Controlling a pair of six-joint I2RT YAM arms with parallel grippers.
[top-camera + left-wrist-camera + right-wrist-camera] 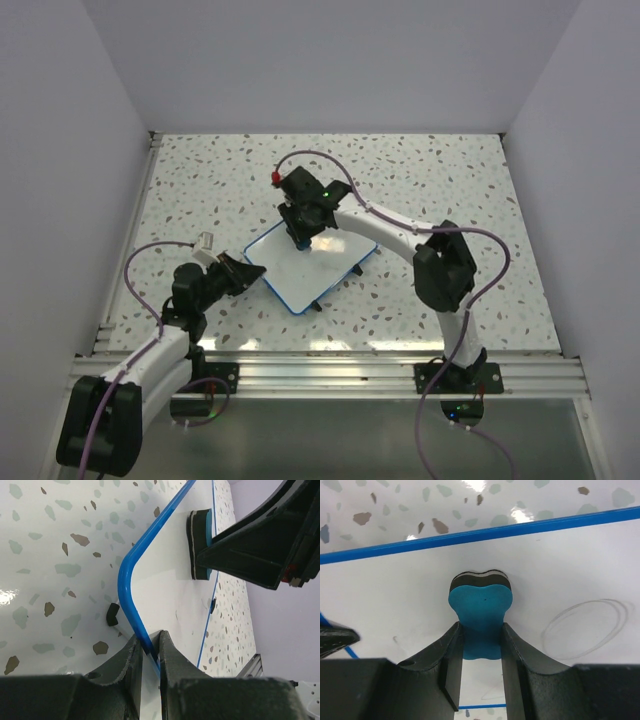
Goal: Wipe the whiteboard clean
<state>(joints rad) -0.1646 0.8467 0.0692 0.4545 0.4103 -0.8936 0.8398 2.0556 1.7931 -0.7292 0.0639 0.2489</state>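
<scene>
Whiteboard (297, 277) under right hand (481, 630) with eraser (481, 602), rim pinched in left hand (149, 640).

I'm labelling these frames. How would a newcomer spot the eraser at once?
On the speckled table lies a flat white whiteboard with a thin blue rim. Near its far rim the right gripper pinches a small eraser: the only blue foam block, black felt underneath.
</scene>
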